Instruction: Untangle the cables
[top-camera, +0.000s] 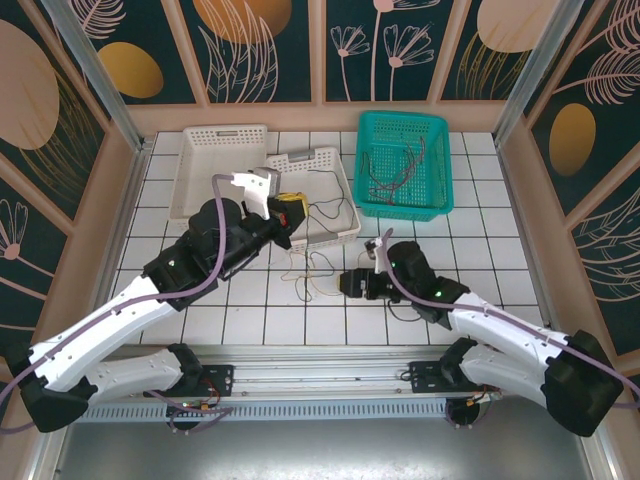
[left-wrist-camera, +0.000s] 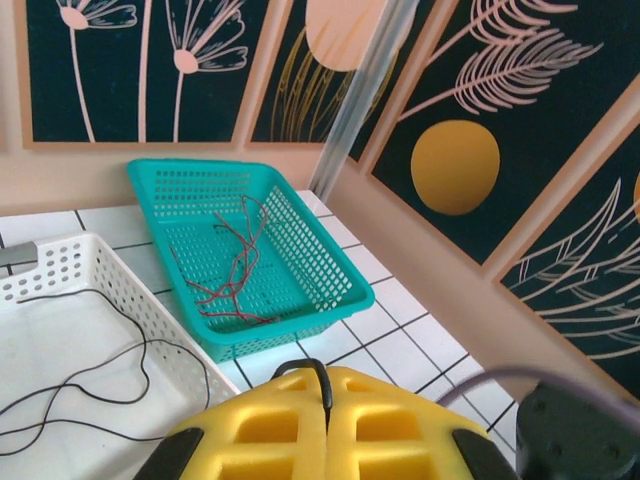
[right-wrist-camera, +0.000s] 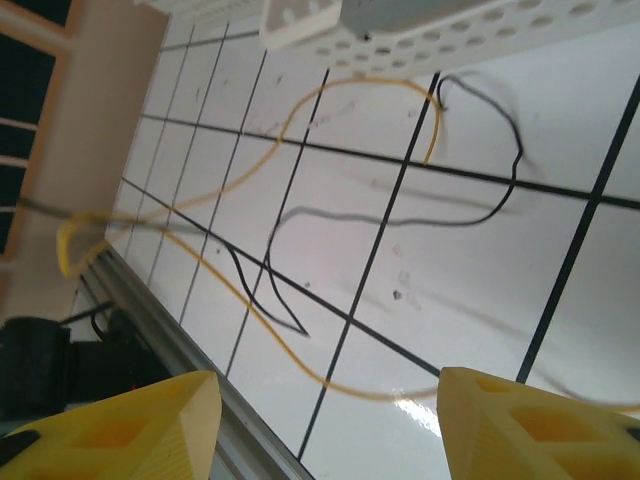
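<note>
left arm (top-camera: 150, 300): reaching over tray (top-camera: 205, 170)
left fingers (left-wrist-camera: 270, 425): closed, pinching black cable (left-wrist-camera: 322, 383)
right arm (top-camera: 490, 325): low over table (top-camera: 500, 270)
right fingers (right-wrist-camera: 120, 425): apart, empty, above yellow cable (right-wrist-camera: 62, 250)

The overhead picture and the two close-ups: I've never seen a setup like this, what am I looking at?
A robot's left arm and right arm sit at the near edge of a tiled table. The wide picture looks down from above; each close-up comes from a wrist camera. The left fingers are shut, seemingly pinching a thin black cable. The right fingers stand open over loose cables, yellow and black, on the tiles. Red cables lie in the teal basket, a second black cable in the white basket.
</note>
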